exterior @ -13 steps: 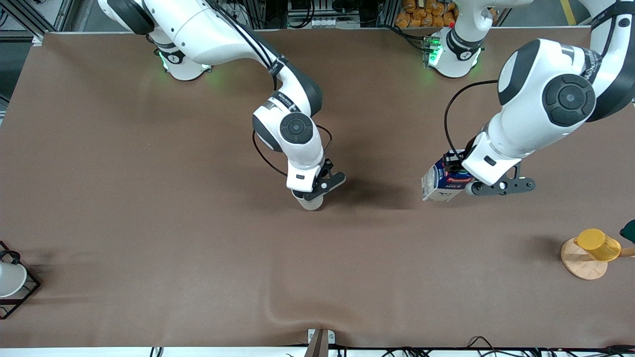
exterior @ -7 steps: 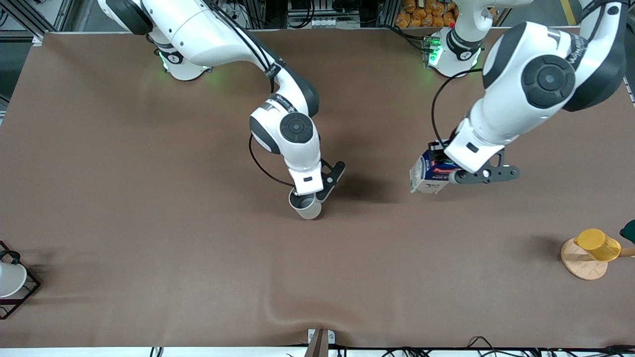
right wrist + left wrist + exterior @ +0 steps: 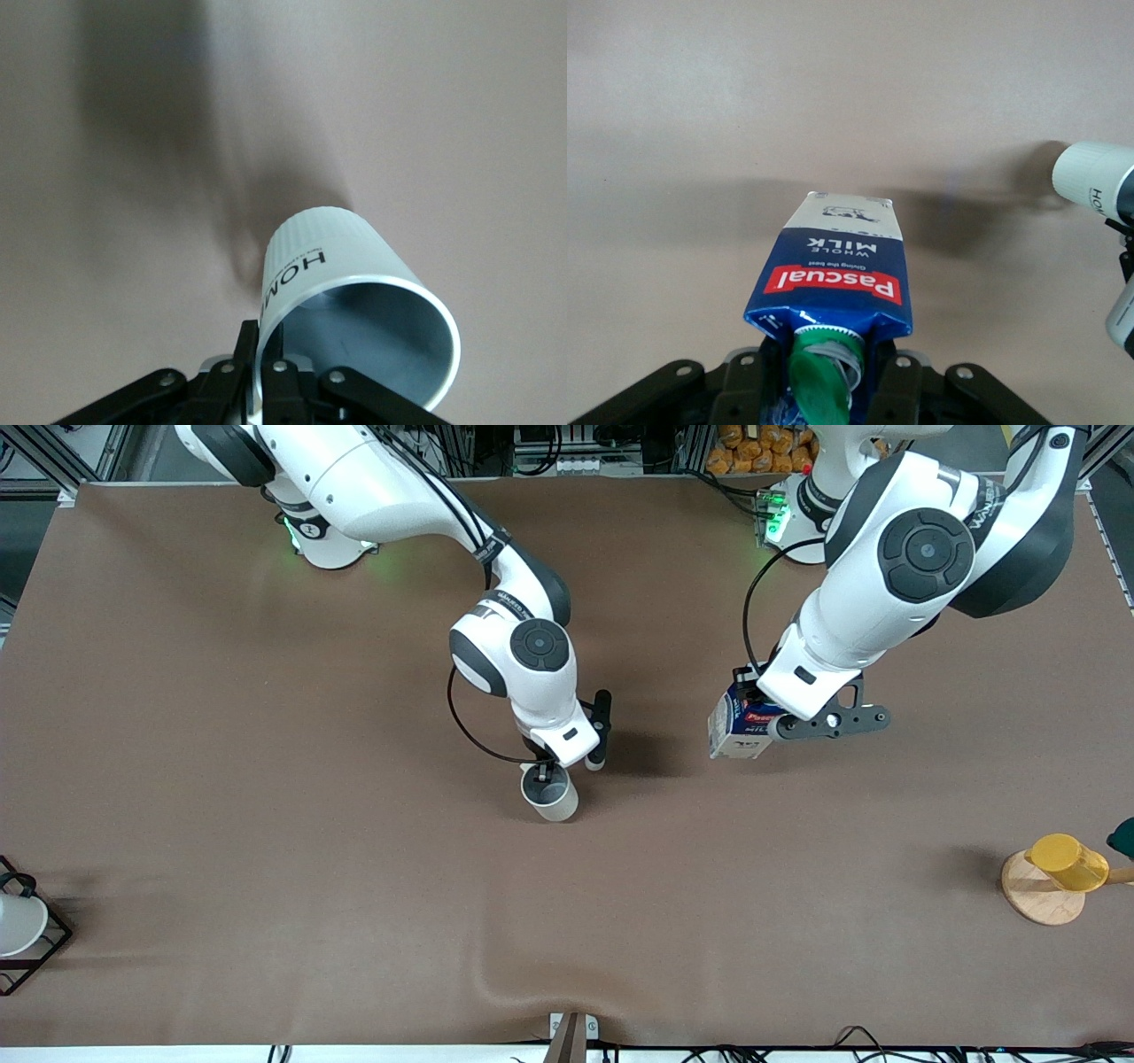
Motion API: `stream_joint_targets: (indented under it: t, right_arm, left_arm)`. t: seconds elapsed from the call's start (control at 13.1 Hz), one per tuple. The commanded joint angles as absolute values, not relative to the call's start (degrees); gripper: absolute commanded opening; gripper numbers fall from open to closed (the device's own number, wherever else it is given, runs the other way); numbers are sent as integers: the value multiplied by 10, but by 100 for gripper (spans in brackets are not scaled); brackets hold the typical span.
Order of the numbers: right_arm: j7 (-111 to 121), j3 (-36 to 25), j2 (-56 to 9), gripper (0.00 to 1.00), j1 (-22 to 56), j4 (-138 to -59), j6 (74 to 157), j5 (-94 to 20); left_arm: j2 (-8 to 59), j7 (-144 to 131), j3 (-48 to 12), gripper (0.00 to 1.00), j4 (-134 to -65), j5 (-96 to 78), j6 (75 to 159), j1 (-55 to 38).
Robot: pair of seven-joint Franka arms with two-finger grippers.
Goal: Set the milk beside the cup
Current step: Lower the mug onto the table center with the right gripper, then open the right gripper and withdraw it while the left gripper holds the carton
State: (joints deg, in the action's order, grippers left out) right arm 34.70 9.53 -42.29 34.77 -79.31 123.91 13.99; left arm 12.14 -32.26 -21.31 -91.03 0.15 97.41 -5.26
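My right gripper (image 3: pixel 542 769) is shut on the rim of the off-white cup (image 3: pixel 551 797), one finger inside and one outside. The cup is tilted, its grey inside showing, near the middle of the table. In the right wrist view the cup (image 3: pixel 341 266) shows dark lettering above my right gripper (image 3: pixel 270 345). My left gripper (image 3: pixel 751 693) is shut on the top of the dark-blue milk carton (image 3: pixel 737 731), held tilted over the table toward the left arm's end from the cup. In the left wrist view the milk (image 3: pixel 837 266) shows its green cap between the jaws of my left gripper (image 3: pixel 828 372), with the cup (image 3: pixel 1090 173) farther off.
A yellow cup (image 3: pixel 1067 861) sits on a round wooden stand (image 3: pixel 1036 895) at the left arm's end of the table. A white cup (image 3: pixel 16 926) sits in a black wire rack at the right arm's end. The brown cloth has a wrinkle (image 3: pixel 523 983) near the front edge.
My left arm has carried the milk toward the cup. My right gripper has turned, and the cup has shifted a little and now shows its mouth.
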Motion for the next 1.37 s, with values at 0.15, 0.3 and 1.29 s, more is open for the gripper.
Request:
stream_joint_targets:
  t: [0.15, 0.3, 1.29]
  right_arm:
    - [357, 102, -425, 100, 349, -791, 1246, 156]
    - [355, 102, -422, 100, 350, -790, 1246, 153]
    - [353, 105, -288, 100, 188, -792, 1197, 67]
  left_arm:
    - [119, -332, -215, 32, -906, -9, 965, -50]
    - [118, -340, -215, 32, -905, -10, 966, -50]
    - [157, -384, -226, 32, -905, -6, 980, -131]
